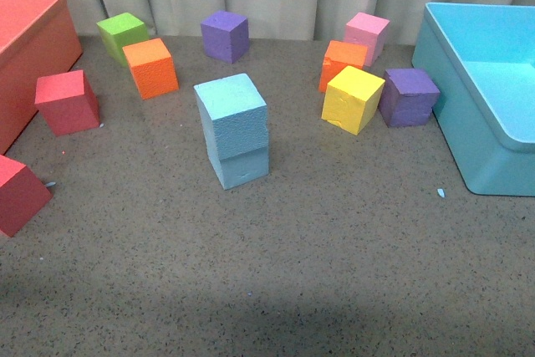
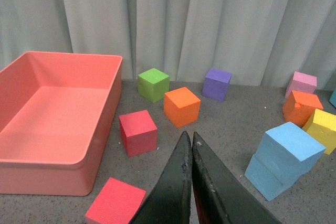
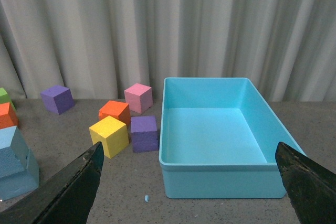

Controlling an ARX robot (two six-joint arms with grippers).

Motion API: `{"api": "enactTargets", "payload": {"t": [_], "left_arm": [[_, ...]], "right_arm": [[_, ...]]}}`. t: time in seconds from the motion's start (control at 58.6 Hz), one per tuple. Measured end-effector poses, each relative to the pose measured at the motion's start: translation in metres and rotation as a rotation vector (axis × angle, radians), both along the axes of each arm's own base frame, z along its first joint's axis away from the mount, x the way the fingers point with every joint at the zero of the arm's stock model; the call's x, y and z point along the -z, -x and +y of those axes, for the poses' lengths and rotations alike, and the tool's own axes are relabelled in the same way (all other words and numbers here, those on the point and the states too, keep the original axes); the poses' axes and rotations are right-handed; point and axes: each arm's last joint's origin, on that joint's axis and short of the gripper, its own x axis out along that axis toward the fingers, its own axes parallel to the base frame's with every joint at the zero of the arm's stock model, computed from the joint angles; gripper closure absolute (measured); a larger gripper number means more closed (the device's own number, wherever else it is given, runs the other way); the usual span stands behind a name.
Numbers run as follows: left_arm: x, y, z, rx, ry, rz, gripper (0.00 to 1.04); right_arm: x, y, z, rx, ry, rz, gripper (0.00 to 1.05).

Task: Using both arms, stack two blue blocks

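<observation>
The two blue blocks (image 1: 235,130) were seen stacked at frame centre, the upper one slightly askew. No arms appeared in front view (the left gripper (image 2: 189,139) pressed closed, the right gripper (image 3: 189,158) spread wide, fingertips cropped).

Matte black, wedge-shaped flat fingers (image 2: 207,192) on the left gripper (image 2: 190,139), scuffed pale along their edges.

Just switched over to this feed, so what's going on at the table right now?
The two blue blocks are already stacked mid-table, the upper one sitting slightly askew on the lower. Nothing is being held: the left hand is shut and empty, short of the stack, and the right hand is open, facing the turquoise bin. Other coloured cubes lie scattered around.
</observation>
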Motion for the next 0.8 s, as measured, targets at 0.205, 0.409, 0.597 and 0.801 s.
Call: {"api": "enactTargets", "payload": {"t": [0.205, 0.409, 0.597, 0.801], "left_arm": [[-0.006, 0.01, 0.0, -0.001, 0.0, -0.019, 1.01], [-0.009, 0.018, 0.0, -0.001, 0.0, -0.029, 1.01], [-0.01, 0.024, 0.0, -0.001, 0.0, -0.032, 1.01], [-0.01, 0.031, 0.0, -0.001, 0.0, -0.034, 1.01]], "right_arm": [[0.0, 0.0, 0.0, 0.0, 0.0, 0.0, 0.09], [0.0, 0.0, 0.0, 0.0, 0.0, 0.0, 0.09], [0.0, 0.0, 0.0, 0.0, 0.0, 0.0, 0.09], [0.0, 0.0, 0.0, 0.0, 0.0, 0.0, 0.09]]}}
